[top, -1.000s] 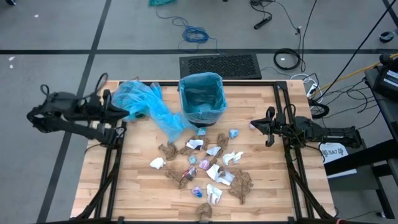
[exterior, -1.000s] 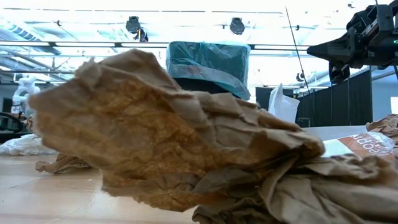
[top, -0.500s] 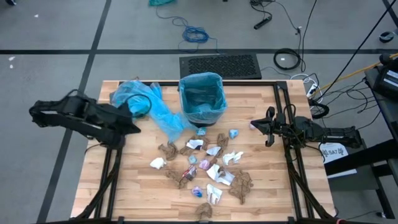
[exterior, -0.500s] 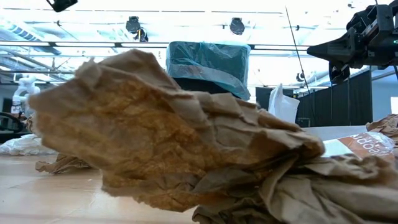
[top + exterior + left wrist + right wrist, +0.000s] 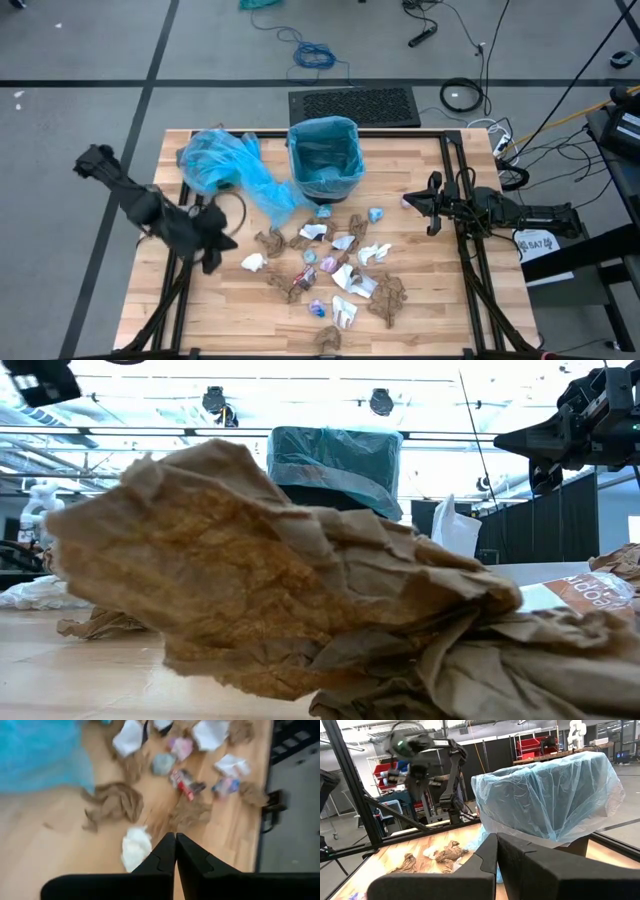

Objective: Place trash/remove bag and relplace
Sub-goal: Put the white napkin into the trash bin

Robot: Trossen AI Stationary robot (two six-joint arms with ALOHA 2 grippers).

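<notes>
The trash [image 5: 330, 268] is a scatter of white and brown paper wads with a few blue and pink bits, lying on the wooden table in front of the bin. The bin [image 5: 325, 157] stands at the far middle, lined with a pale blue bag; it also fills much of the right half of the right wrist view [image 5: 545, 795]. A second, loose blue bag [image 5: 225, 165] lies crumpled to the bin's left. My left gripper [image 5: 214, 258] hangs shut over the table's left side, its tips [image 5: 175, 840] just short of a white wad [image 5: 136, 849]. My right gripper [image 5: 432, 205] waits shut at the right side [image 5: 496, 840].
A large brown paper wad [image 5: 270, 590] at the near edge blocks most of the low view. Black frame rails [image 5: 180, 290] run along both sides of the table. A black mat [image 5: 353, 105] and cables lie on the floor beyond the far edge. Bare wood shows at the near left.
My left arm has swung away from the loose blue bag at the far left, moving toward the near edge and toward the trash, and has tipped its gripper downward over the table. The bag stays where it was. The right arm has kept still.
</notes>
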